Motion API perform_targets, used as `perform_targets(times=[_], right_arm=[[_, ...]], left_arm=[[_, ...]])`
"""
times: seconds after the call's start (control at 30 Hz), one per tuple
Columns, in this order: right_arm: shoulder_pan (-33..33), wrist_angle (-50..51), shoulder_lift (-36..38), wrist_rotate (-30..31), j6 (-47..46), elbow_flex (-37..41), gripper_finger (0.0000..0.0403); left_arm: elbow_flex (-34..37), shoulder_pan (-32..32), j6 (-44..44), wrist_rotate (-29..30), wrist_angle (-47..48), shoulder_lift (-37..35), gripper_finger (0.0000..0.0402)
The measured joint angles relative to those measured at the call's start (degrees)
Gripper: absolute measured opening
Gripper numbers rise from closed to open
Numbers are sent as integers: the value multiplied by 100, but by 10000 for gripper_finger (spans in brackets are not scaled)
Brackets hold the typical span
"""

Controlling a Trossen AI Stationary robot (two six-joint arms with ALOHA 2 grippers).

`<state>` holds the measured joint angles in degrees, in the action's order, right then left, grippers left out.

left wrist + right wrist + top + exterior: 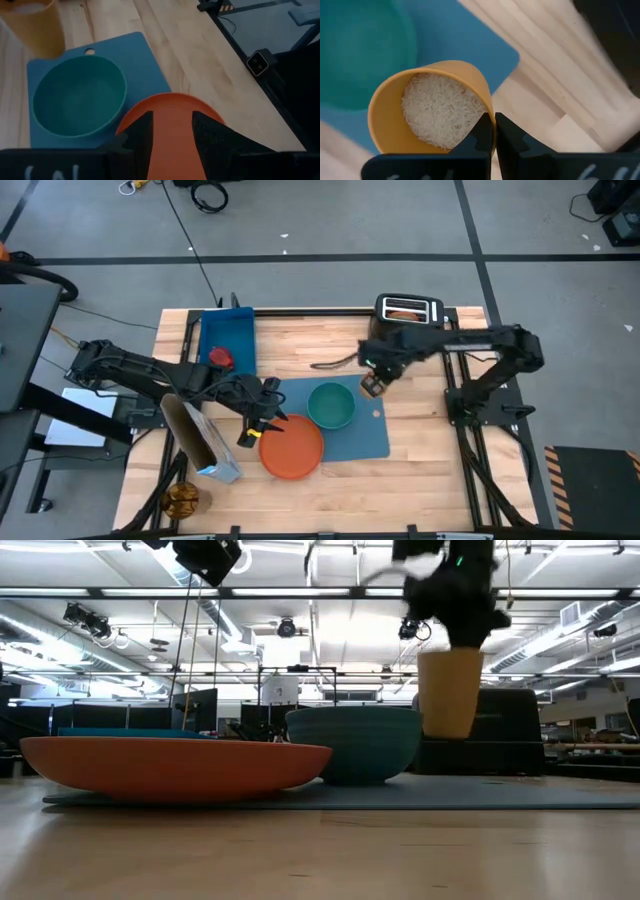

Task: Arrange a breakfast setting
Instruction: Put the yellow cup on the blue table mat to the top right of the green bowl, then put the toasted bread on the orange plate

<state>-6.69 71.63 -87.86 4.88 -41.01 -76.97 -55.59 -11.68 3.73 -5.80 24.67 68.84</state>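
Observation:
On the blue placemat [372, 438] stand the teal bowl [331, 405] and, half over its near left corner, the orange plate [292, 450]. My left gripper [172, 119] hangs open above the plate's left part and touches nothing. My right gripper [494, 131] is shut on the small orange cup [450, 692], which is filled with white grains [437, 112] and hangs in the air above the placemat's far right corner, right of the bowl. A black cable lies on the wood behind the bowl. A red apple [220, 357] lies in the blue bin [228, 335]. My right gripper holds the cup by its rim [487, 107], one finger inside the cup and one outside against the wall. The fingers come from above, pointing down. The cup hangs below them, nearly upright and lifted clear of the placemat.
A toaster [408, 310] stands at the far right of the table. An open box [203, 442] stands near the left edge under my left arm, and a round amber-brown container [182, 498] lies at the near left corner. Bare wood lies right of the placemat.

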Motion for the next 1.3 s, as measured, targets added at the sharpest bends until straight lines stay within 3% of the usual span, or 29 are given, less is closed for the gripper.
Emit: perform_targets(times=[0.43, 1.0, 1.3], right_arm=[[-1120, -500, -861, -578, 633, 4, 13], [-1292, -701, -1048, -862, 988, 2, 41], [-1290, -586, -781, -904, 1233, 2, 113]], left_arm=[[0, -4, 146, 0, 23, 0, 144], [0, -7, 142, 0, -3, 2, 144], [0, -6, 303, 0, 31, 2, 144]])
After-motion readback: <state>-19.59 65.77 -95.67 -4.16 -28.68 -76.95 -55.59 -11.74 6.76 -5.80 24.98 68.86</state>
